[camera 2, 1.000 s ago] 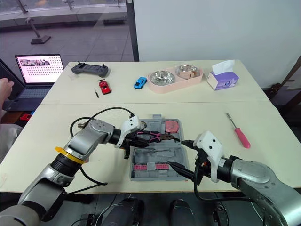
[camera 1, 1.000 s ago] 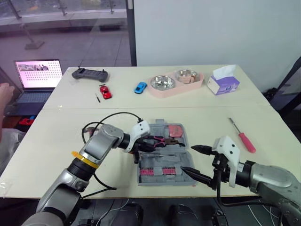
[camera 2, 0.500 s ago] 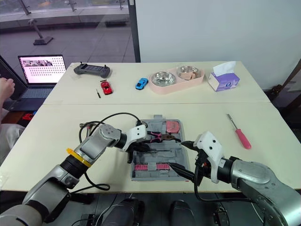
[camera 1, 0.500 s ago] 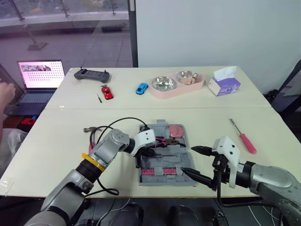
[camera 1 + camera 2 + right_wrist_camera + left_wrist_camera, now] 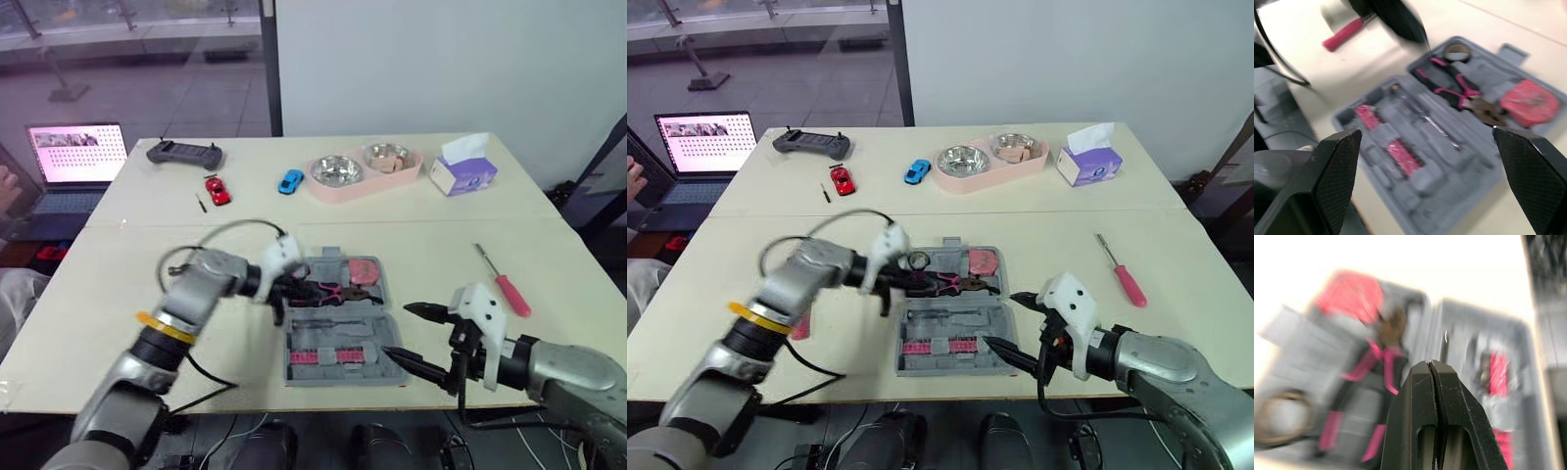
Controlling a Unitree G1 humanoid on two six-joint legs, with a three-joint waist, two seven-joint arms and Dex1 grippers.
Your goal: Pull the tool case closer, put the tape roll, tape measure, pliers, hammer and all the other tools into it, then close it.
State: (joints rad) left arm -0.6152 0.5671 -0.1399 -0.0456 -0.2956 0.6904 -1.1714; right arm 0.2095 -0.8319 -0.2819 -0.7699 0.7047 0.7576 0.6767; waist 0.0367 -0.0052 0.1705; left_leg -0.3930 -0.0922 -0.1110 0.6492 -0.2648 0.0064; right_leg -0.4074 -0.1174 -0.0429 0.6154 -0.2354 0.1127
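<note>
The grey tool case (image 5: 390, 364) lies open near the table's front edge. In it are pink-handled pliers (image 5: 328, 291), a pink tape measure (image 5: 364, 269), a tape roll (image 5: 917, 260) and pink bits (image 5: 328, 357). My left gripper (image 5: 282, 294) hovers at the case's left side, shut with nothing in it (image 5: 1431, 364). Off the case's right edge, my right gripper (image 5: 394, 329) is wide open and empty. A pink-handled hammer (image 5: 801, 328) lies on the table under my left arm. To the right lies a red screwdriver (image 5: 505, 284).
At the back stand a pink tray (image 5: 323, 193) with two steel bowls, a tissue box (image 5: 465, 166), a blue toy car (image 5: 290, 181), a red toy car (image 5: 217, 189) and a controller (image 5: 186, 154). A laptop (image 5: 73, 162) and a person's hand (image 5: 8, 186) are far left.
My left gripper has risen a little, and its arm is blurred with motion. The right arm has stayed put.
</note>
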